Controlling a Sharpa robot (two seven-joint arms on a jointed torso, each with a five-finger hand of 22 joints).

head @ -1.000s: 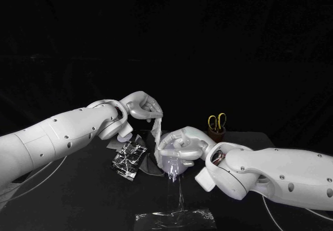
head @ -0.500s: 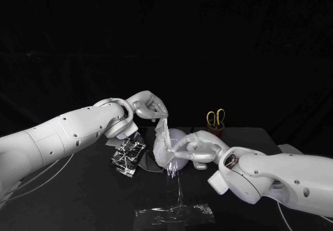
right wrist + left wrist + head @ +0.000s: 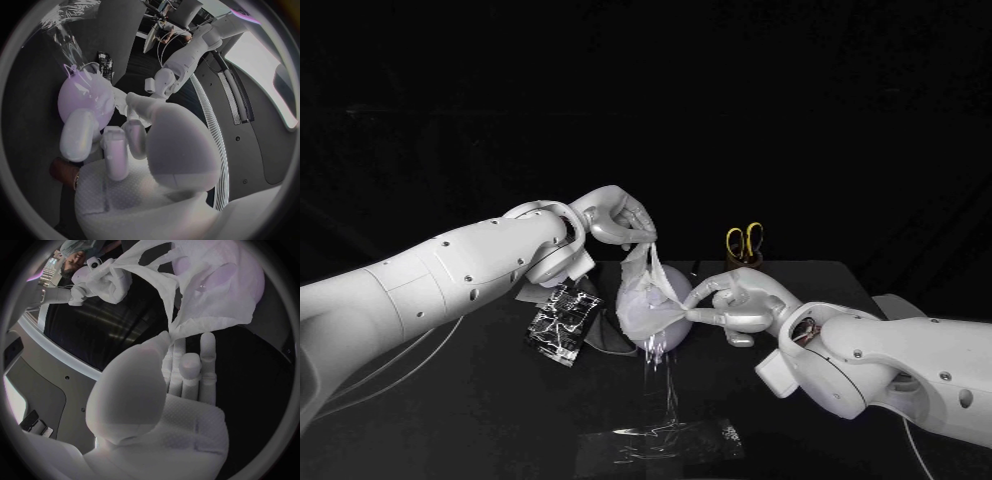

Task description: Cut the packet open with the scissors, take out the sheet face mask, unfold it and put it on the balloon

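Film, clear and crumpled, lies nearest us on the black table. Beyond it we see the right hand reaching in from the side, its fingers closed on one edge of the sheet face mask, which drapes over the balloon at the middle of the table. Just beside the balloon, on the left arm's side, lies a dark glossy packet. Above the balloon the left hand pinches the mask's top edge and holds it up. Farthest back the scissors stand in their holder. We judge the mask thin, wet and limp: it will cling, fold on itself and tear if pulled hard, so we would hold it by its outer edges, well apart, and lay it down lightly, since the balloon is light and may shift.
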